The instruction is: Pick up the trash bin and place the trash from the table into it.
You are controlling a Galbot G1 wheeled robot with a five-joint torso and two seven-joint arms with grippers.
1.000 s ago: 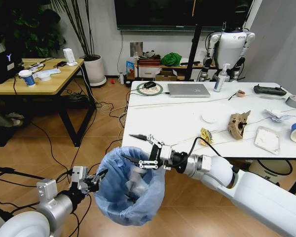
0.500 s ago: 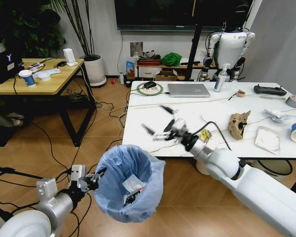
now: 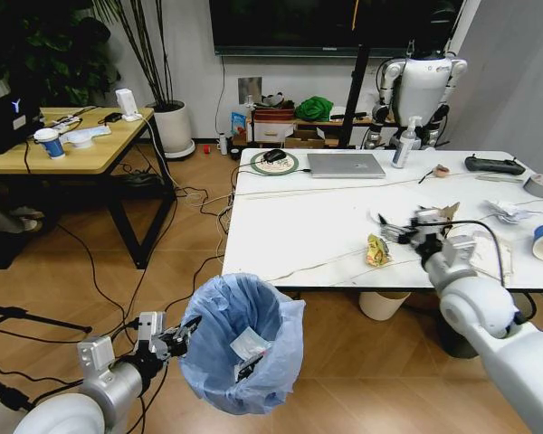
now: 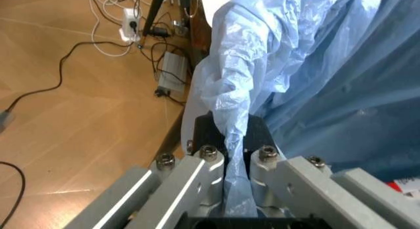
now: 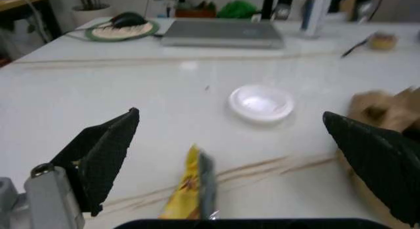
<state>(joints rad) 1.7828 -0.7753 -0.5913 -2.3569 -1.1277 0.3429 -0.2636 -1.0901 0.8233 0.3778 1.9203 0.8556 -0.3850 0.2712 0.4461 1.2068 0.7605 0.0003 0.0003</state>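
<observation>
The table (image 3: 317,217), white marble-look with thin grey veins, runs off the right edge. Near its left corner hangs the trash bin (image 3: 244,348), crinkled blue liner pinched tight by the left gripper (image 3: 183,333). The right gripper (image 3: 407,231), spread wide, hovers over a yellow wrapper (image 3: 376,250), partly hiding brown cardboard (image 3: 445,217).

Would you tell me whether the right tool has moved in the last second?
Yes: the right tool went from over the trash bin across the table toward the yellow wrapper.
</observation>
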